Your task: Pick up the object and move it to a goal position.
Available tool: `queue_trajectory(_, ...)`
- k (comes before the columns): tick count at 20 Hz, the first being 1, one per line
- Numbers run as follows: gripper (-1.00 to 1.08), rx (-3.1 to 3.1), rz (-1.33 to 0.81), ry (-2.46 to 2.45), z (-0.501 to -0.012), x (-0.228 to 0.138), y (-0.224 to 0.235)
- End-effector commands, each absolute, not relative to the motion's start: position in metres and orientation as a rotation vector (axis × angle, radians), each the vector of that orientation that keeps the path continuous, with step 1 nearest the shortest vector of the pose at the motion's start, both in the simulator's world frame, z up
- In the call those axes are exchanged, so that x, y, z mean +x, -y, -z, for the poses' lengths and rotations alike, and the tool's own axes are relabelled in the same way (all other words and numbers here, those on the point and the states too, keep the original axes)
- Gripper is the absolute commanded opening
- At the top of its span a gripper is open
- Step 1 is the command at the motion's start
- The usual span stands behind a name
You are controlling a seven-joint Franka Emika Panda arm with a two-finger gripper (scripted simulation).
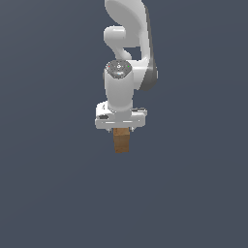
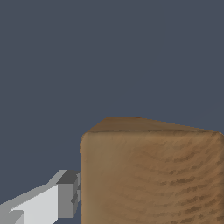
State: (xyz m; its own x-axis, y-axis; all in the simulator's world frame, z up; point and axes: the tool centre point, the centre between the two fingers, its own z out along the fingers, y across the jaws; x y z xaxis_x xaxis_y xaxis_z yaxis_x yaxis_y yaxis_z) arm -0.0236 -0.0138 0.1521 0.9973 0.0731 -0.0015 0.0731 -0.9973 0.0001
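Note:
The object, a tan-brown wood-like block [image 1: 121,141], sits directly under the white gripper [image 1: 121,129] in the exterior view and is narrower than the hand. In the wrist view the block [image 2: 151,175] fills the near part of the picture. One grey-tipped finger [image 2: 66,195] stands just clear of the block's side. The other finger is hidden behind the block. The jaws look open around the block. I cannot tell whether the block rests on the floor or hangs above it. No goal marker shows.
The white arm [image 1: 127,38] rises behind the gripper. A plain dark grey-blue surface [image 1: 53,193] lies all around, with no other objects or edges in view.

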Motion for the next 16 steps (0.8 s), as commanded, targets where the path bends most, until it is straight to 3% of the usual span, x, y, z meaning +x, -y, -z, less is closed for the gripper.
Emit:
queue_trajectory(1,1.00,3.139,0.001,-0.115,-0.1449,-0.0230,0.0139)
queue_trajectory(4,1.00,3.139,0.001,-0.115,-0.1425,-0.0223,0.0140)
queue_trajectory(5,-1.00,3.139,0.001,-0.115,-0.1425,-0.0223,0.0140)
queue_trajectory(16,-1.00,3.139,0.001,-0.116,-0.1439,-0.0230,0.0136)
